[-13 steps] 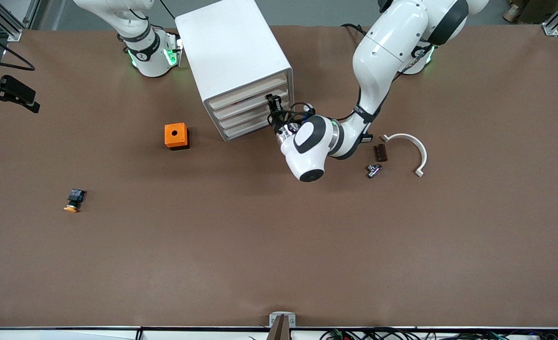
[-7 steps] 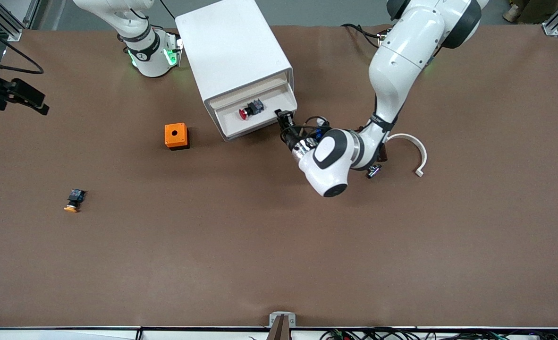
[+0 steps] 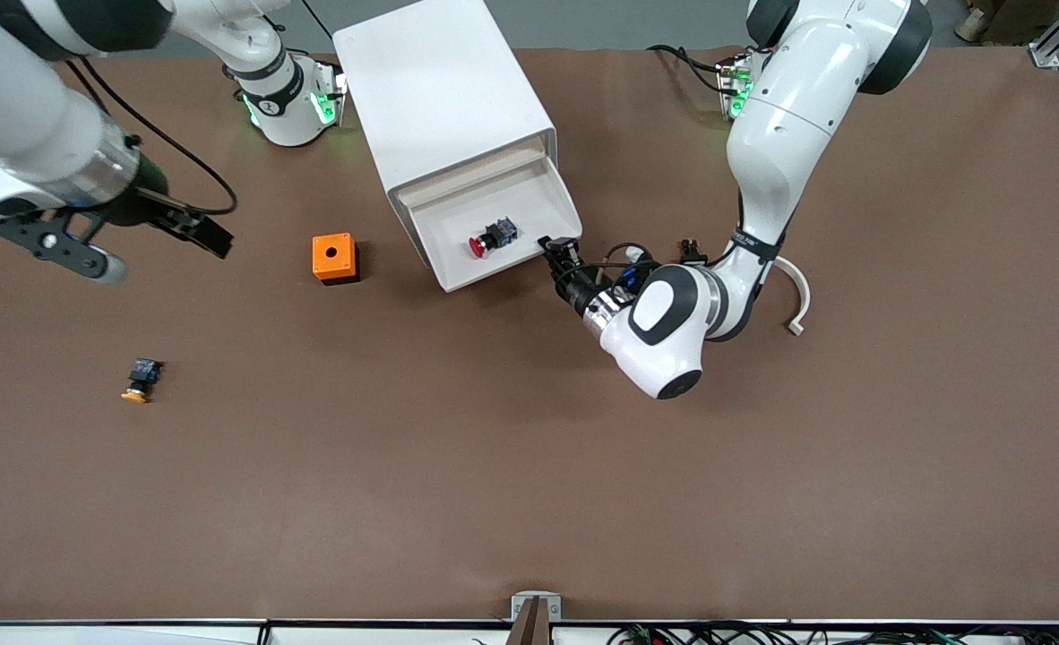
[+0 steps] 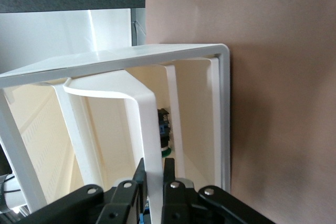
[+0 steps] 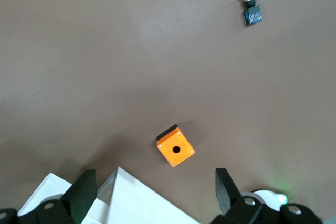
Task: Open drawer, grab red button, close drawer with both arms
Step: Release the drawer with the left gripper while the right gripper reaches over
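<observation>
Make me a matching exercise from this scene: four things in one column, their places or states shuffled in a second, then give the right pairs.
Things:
1. red-capped button
2. orange cube
3. left gripper
4. right gripper

Places or states:
A. open, up in the air toward the right arm's end of the table
B. lying in the pulled-out drawer
C. shut on the drawer's handle
D. on the table beside the cabinet

Pairs: 1-B, 2-D, 3-C, 4-A
</observation>
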`<state>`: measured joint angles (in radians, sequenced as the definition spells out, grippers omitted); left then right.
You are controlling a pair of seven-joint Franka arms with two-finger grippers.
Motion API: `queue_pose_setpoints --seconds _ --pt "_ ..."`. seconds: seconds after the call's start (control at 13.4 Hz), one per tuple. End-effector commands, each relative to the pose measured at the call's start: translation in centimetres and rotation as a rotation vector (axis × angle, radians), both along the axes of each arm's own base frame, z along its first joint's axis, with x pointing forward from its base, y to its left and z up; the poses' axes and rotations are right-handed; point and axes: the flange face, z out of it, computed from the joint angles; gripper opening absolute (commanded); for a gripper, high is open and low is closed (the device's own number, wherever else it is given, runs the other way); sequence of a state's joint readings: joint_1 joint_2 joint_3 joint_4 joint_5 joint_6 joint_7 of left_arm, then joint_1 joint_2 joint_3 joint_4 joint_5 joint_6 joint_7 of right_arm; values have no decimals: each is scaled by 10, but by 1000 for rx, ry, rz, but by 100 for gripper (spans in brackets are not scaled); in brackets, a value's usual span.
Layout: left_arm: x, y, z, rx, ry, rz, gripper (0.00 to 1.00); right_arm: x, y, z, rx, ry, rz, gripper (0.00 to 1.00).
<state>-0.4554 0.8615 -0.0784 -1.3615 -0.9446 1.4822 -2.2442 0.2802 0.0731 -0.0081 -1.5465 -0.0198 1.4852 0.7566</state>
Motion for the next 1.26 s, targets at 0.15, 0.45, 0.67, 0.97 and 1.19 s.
queue_pose_setpoints --seconds 0.15,0.45,0.67,0.97,1.19 --pt "20 18 12 -40 -58 10 83 -9 76 -30 -12 68 -161 100" --pt "51 42 39 -91 -120 28 100 -25 142 -61 17 131 -201 100" --pt "78 81 58 -179 -290 -30 100 -29 186 -75 60 111 -353 100" --pt "117 161 110 -323 -672 -282 100 -44 250 -108 43 46 -444 100" --pt "131 222 149 -364 -879 -530 100 -51 270 -137 44 15 -468 100"
